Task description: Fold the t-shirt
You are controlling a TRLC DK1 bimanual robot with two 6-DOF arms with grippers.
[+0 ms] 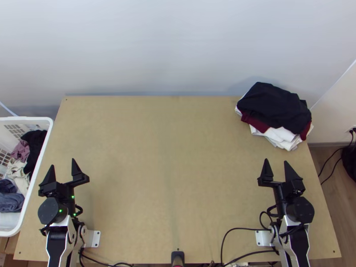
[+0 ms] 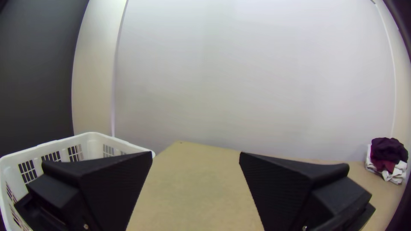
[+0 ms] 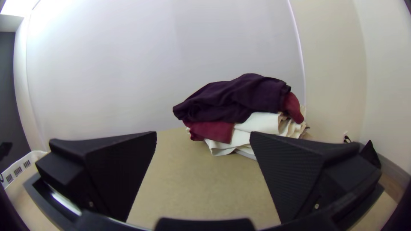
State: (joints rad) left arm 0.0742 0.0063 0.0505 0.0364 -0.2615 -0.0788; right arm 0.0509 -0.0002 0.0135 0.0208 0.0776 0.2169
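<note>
the left gripper (image 1: 63,163) is hovering over the near left of the table (image 1: 169,155) and the right gripper (image 1: 276,160) over the near right, each holding its two fingers wide apart. at the far right corner a dark cloth (image 1: 273,104) is lying rumpled on a red cloth (image 1: 254,123), with white cloths (image 1: 281,133) sitting beneath them. more clothes (image 1: 20,151) are lying bunched in the white basket (image 1: 27,119) beside the table's left edge, and i'm not managing to tell which piece is the t-shirt.
</note>
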